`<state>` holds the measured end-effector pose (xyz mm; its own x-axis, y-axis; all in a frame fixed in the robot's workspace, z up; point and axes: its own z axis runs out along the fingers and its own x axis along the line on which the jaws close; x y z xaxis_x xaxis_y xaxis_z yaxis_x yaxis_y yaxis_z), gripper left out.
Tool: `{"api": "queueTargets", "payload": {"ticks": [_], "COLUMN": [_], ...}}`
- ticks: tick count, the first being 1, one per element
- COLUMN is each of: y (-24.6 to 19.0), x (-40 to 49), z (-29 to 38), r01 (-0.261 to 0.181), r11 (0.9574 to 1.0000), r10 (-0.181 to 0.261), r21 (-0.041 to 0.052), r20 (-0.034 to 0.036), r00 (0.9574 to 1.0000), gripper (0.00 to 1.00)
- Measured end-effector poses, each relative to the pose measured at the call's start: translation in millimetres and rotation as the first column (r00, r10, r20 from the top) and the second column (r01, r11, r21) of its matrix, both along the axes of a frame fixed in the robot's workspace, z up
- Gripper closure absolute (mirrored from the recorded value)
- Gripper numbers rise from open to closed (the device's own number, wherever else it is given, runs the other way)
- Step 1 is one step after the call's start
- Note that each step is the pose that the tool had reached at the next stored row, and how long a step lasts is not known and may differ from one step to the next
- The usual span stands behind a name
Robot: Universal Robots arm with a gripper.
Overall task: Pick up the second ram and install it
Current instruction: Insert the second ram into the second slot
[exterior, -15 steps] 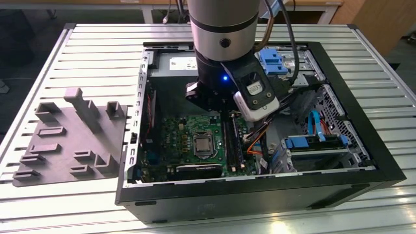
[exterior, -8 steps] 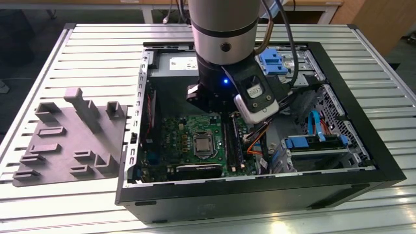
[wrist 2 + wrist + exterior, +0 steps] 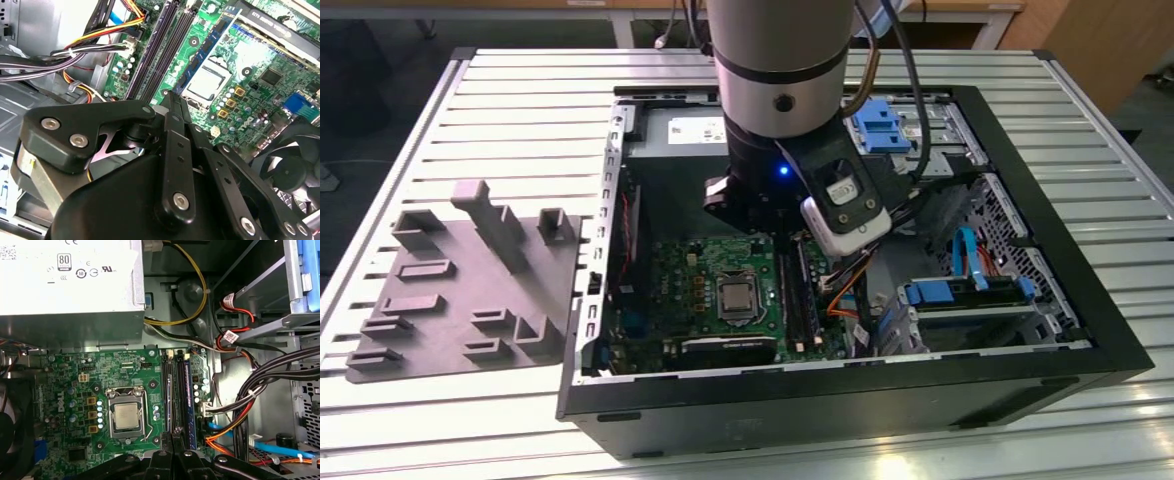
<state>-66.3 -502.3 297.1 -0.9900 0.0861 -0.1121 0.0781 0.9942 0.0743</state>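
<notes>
My gripper hangs inside the open computer case, low over the green motherboard. Its fingers are pressed together on a thin dark strip seen edge-on, which I take for the second ram. The strip lines up with the long black memory slots beside the processor socket. One slot further out carries a blue strip along its length. In the exterior view the arm's wrist covers the fingers, which sit above the slots.
A grey tray with upright blocks lies outside the case on the exterior view's left. The power supply, cable bundles, a fan and blue drive brackets crowd the space around the motherboard.
</notes>
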Motion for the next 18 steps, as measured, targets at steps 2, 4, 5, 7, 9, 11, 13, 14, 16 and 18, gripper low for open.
{"api": "queueTargets", "payload": {"ticks": [2, 4, 5, 7, 9, 11, 13, 14, 16, 18], "y": [0.2, 0.4, 0.4, 0.5, 0.5, 0.5, 0.5, 0.5, 0.5, 0.5], "x": [0.1, 0.2, 0.2, 0.2, 0.2, 0.2, 0.2, 0.2, 0.2, 0.2], "z": [-0.7, -1.3, -1.7, -2.2, -2.7, -3.3, -3.8, -4.2, -5.0, -5.6], "r01": [-0.001, -0.002, -0.002, -0.002, -0.002, -0.002, -0.002, -0.002, -0.002, -0.002], "r11": [1.0000, 1.0000, 1.0000, 1.0000, 1.0000, 1.0000, 1.0000, 1.0000, 1.0000, 1.0000], "r10": [0.001, 0.002, 0.002, 0.002, 0.002, 0.002, 0.002, 0.002, 0.002, 0.002], "r21": [0.0000, 0.0000, 0.0000, 0.0000, 0.0000, 0.0001, 0.0000, 0.0001, 0.0001, 0.0000], "r20": [0.0000, 0.0000, 0.0000, 0.0000, 0.0000, 0.0000, 0.0000, 0.0001, 0.0000, 0.0000], "r00": [1.0000, 1.0000, 1.0000, 1.0000, 1.0000, 1.0000, 1.0000, 1.0000, 1.0000, 1.0000], "gripper": [0.88, 0.88, 0.88, 0.88, 0.88, 0.88, 0.88, 0.88, 0.88, 0.88]}}
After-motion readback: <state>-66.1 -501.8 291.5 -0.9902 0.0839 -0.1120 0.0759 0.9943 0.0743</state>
